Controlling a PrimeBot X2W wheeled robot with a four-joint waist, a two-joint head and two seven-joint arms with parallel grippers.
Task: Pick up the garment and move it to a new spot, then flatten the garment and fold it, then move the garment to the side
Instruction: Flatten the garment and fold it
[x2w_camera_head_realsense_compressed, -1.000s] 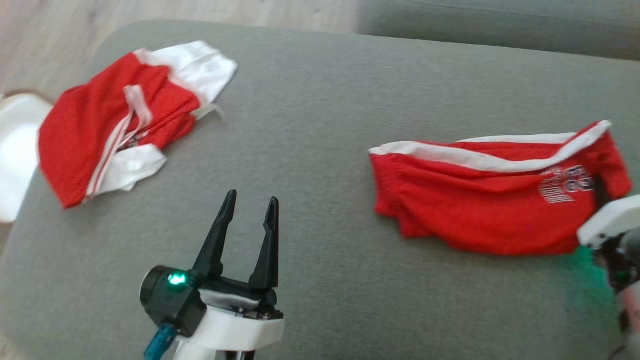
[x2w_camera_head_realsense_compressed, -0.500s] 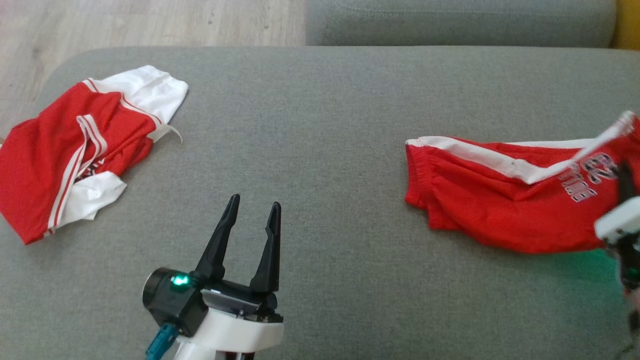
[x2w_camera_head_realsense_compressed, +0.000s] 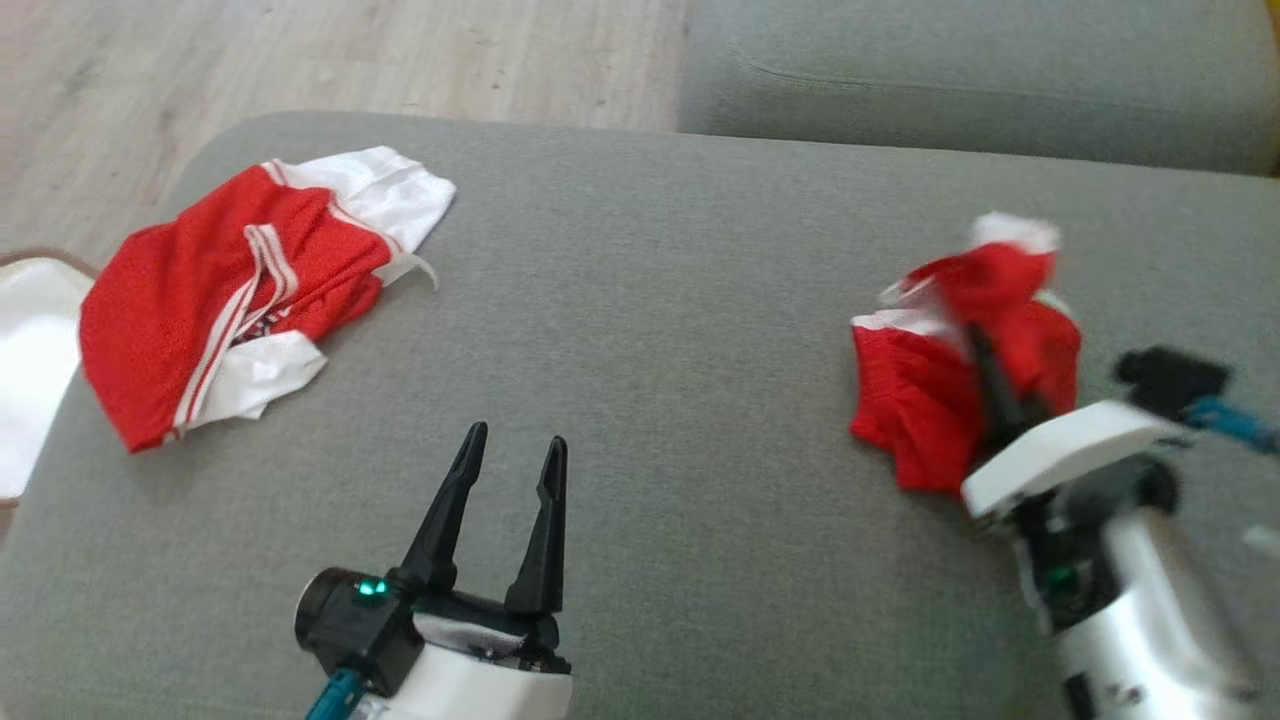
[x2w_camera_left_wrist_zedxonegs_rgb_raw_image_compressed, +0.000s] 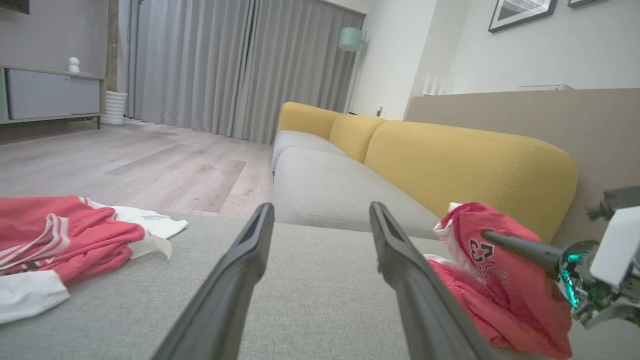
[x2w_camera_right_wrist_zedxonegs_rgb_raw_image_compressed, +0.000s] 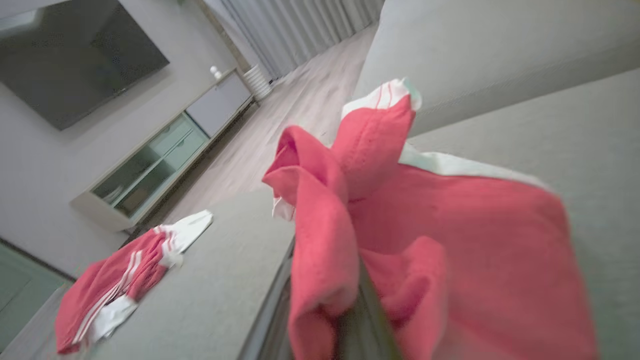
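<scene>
Red mesh shorts with white trim (x2w_camera_head_realsense_compressed: 915, 400): bunched over the grey sofa cushion (x2w_camera_head_realsense_compressed: 650, 350).
Your right gripper (x2w_camera_head_realsense_compressed: 985, 370): clenched on them.
Your left gripper (x2w_camera_head_realsense_compressed: 517, 440): released — fingers spread.

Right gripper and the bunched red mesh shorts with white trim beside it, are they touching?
Touching. In the right wrist view the red mesh shorts bunch around the right gripper, whose shut fingers pinch the cloth.

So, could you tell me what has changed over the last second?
The right gripper, shut on the red shorts, has drawn their right end up and leftward; they lay spread flat, now they hang bunched. The open left gripper and the red-and-white garment on the left stayed put.
</scene>
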